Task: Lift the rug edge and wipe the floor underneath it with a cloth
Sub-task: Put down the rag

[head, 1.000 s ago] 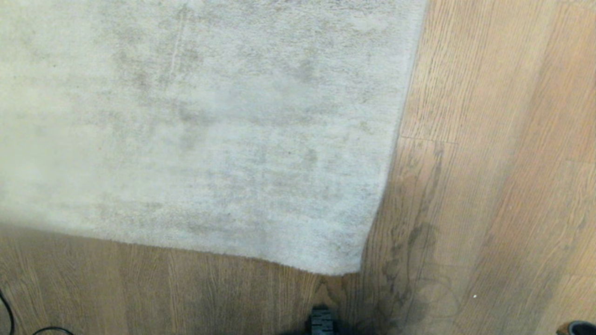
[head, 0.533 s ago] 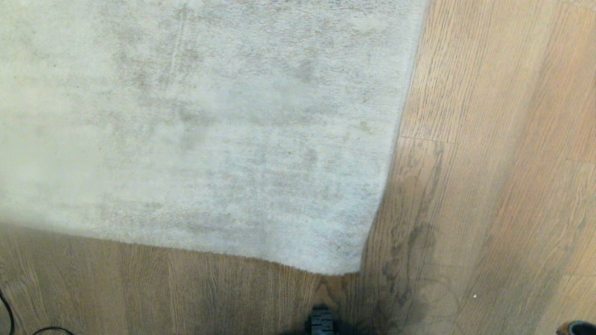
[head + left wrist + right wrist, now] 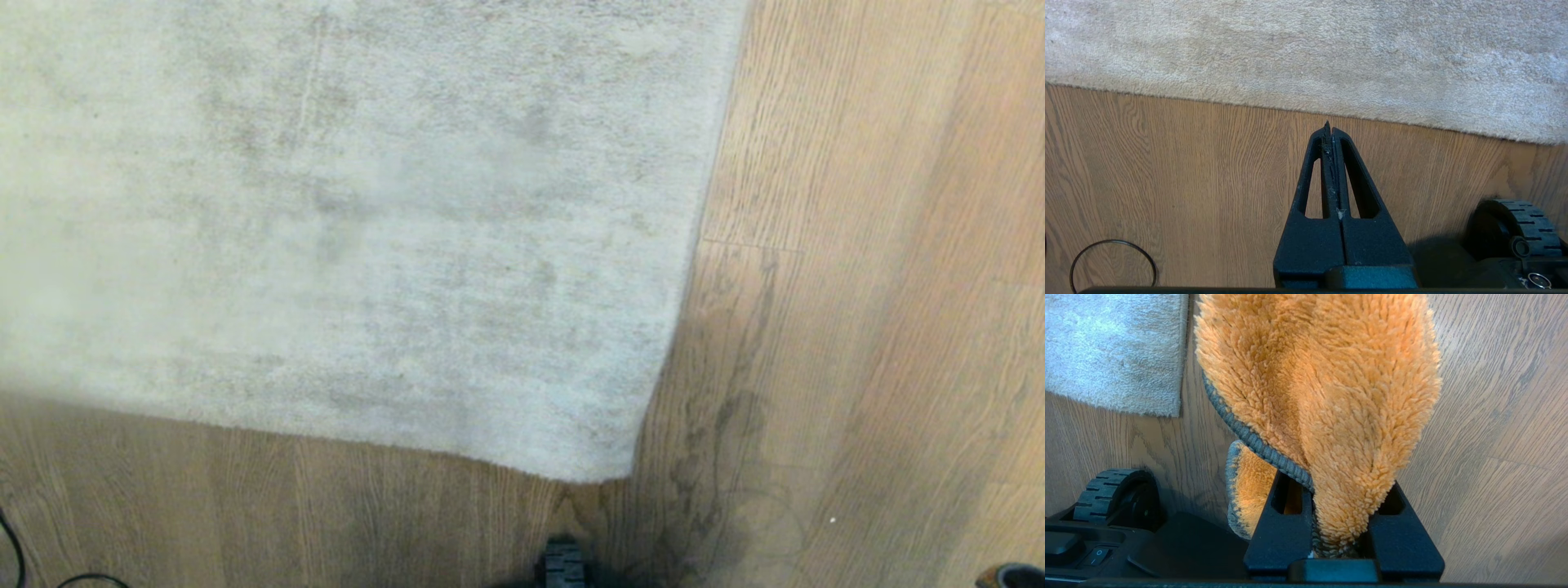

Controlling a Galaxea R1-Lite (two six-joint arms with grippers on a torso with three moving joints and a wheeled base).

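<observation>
Currently we hold our left hand (image 3: 1332, 127) pressed together above the floor (image 3: 1208, 163) near the rug edge (image 3: 1290, 112); our right hand (image 3: 1339, 522) pinches the orange cloth (image 3: 1331, 396).

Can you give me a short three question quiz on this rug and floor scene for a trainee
1. True or false: the rug edge lies flat on the floor.
2. Which pincer holds the cloth? A) the left pincer B) the right pincer C) neither
3. Fill in: the left pincer is empty and its fingers are ____.

Key:
1. True: no part of the border is raised off the planks.
2. B: the orange cloth hangs from the right pincer, above bare floor beside the rug corner.
3. Shut: the two fingers meet at the tip, over bare floor short of the rug edge.
</observation>
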